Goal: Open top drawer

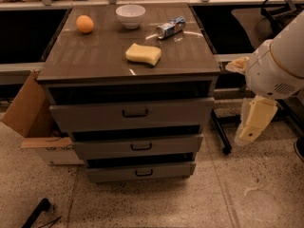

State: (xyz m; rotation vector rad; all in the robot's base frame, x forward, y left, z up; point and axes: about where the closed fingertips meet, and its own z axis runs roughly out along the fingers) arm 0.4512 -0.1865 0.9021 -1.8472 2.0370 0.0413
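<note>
The top drawer (130, 116) is the tallest of three grey drawer fronts in the cabinet, with a small black bar handle (135, 113) at its centre. A dark gap shows above its front panel, under the cabinet top. My gripper (250, 133) is cream-coloured and hangs pointing down from the white arm (280, 61) at the right. It is to the right of the cabinet, about level with the drawers and apart from the handle.
On the cabinet top (95, 56) lie an orange (85, 23), a white bowl (130, 15), a tipped can (170, 28) and a yellow sponge (143, 54). A cardboard box (35, 122) stands at the left. A black leg (219, 132) runs along the floor at the right.
</note>
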